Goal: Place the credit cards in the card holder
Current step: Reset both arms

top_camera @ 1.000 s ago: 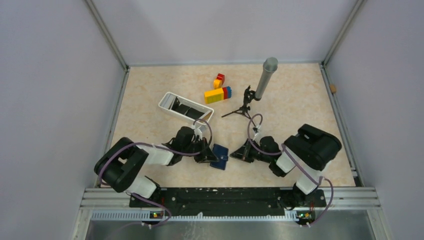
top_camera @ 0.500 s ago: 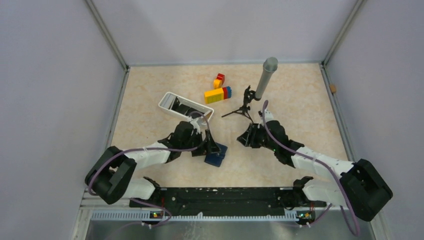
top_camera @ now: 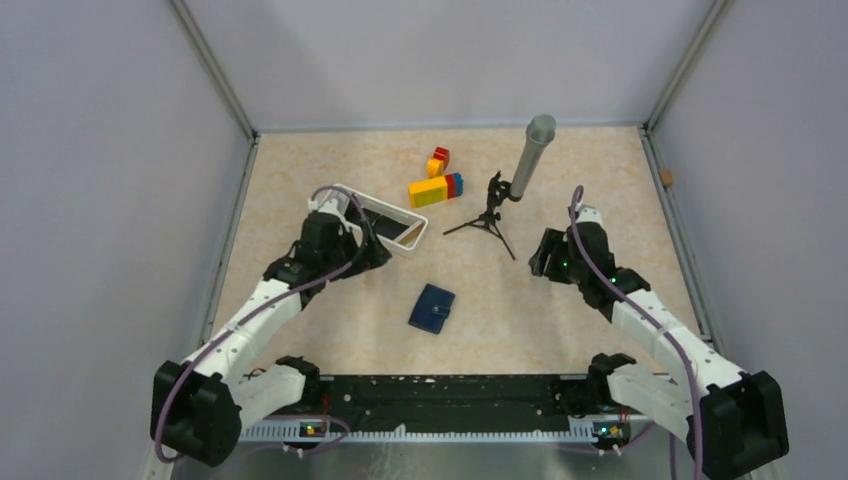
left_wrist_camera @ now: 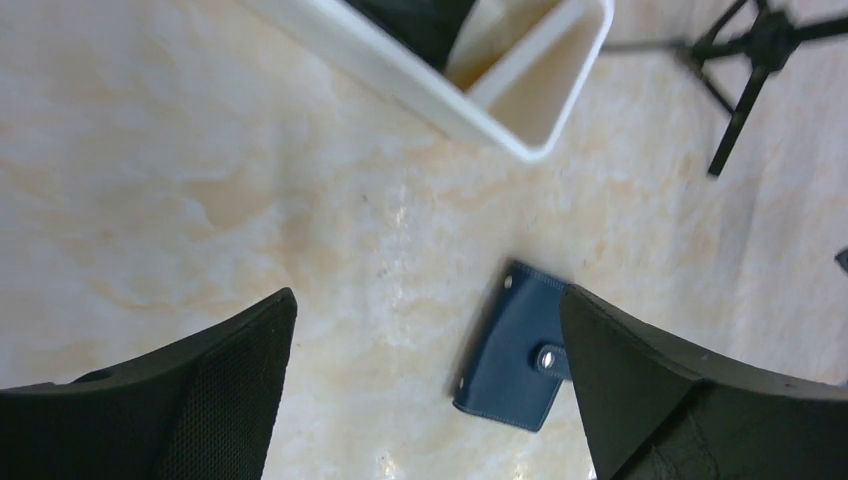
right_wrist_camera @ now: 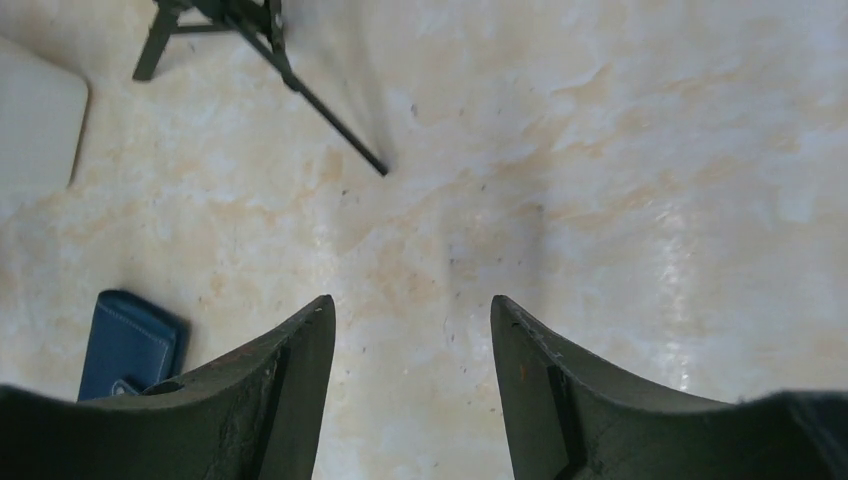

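One holder (top_camera: 432,308) lies shut and flat on the desk (top_camera: 600,180), low in the middle of the top view and apart from both claws. It is a navy, roughly square wallet with stitched edges, a strap with a metal snap and small studs near its corners. The left wrist view has it lower right of centre (left_wrist_camera: 520,355) and the right wrist view has it at the lower left (right_wrist_camera: 130,345). The cards (left_wrist_camera: 420,20) show only as a dark glossy shape inside the one white tray (top_camera: 418,232), and I cannot count them. The tray is a long, thin-walled rectangle with rounded corners, sitting left of centre. The left claw (top_camera: 368,250) hangs just beside the tray's near side; its two black, textured fingers (left_wrist_camera: 200,400) are spread wide with nothing between them. The right claw (top_camera: 545,255) is at right of centre, its two smooth dark fingers (right_wrist_camera: 290,400) partly apart over bare desk and also empty. One small black tripod (top_camera: 488,215) with thin legs stands upper centre and carries one grey tube (top_camera: 533,150) that leans to the right. Two clumps of plastic bricks (top_camera: 435,190) sit to its left: a larger yellow, blue and red one and a smaller red and yellow one. The desk is glossy cream stone-pattern laminate.
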Robot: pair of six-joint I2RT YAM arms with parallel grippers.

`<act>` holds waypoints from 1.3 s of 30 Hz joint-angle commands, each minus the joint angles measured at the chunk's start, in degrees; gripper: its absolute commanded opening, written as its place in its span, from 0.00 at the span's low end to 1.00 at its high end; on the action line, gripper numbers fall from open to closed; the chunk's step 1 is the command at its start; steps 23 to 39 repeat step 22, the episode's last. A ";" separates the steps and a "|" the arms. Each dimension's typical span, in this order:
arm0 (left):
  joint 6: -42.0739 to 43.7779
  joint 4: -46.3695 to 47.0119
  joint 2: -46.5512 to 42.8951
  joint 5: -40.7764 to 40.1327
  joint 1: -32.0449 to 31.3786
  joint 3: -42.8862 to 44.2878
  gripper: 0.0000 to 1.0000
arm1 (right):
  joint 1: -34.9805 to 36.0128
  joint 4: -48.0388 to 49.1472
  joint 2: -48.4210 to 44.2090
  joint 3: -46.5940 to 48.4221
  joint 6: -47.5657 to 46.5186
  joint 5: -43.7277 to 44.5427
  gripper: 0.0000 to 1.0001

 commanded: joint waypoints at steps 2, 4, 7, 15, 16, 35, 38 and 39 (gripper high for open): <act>7.34 -10.96 -6.01 -11.00 6.88 12.13 0.99 | -1.53 -4.70 -5.21 8.28 -8.48 7.43 0.58; 10.69 -12.41 -7.56 -16.13 7.21 15.57 0.99 | -1.57 -4.11 -6.64 10.18 -11.12 9.97 0.58; 16.12 -11.82 -10.48 -22.45 7.21 17.49 0.99 | -1.57 -1.20 -10.10 10.81 -14.03 12.36 0.58; 23.95 -4.49 -19.95 -23.11 7.21 9.36 0.99 | -1.54 3.16 -16.38 7.36 -16.72 14.76 0.58; 23.98 -4.54 -20.51 -23.14 7.21 9.33 0.99 | -1.52 3.15 -16.32 7.40 -16.69 14.81 0.58; 24.55 -4.76 -21.34 -21.77 7.22 10.01 0.99 | -1.56 3.10 -16.43 7.23 -16.26 15.08 0.58; 24.55 -4.76 -21.34 -21.77 7.22 10.01 0.99 | -1.56 3.10 -16.43 7.23 -16.26 15.08 0.58; 24.55 -4.76 -21.34 -21.77 7.22 10.01 0.99 | -1.56 3.10 -16.43 7.23 -16.26 15.08 0.58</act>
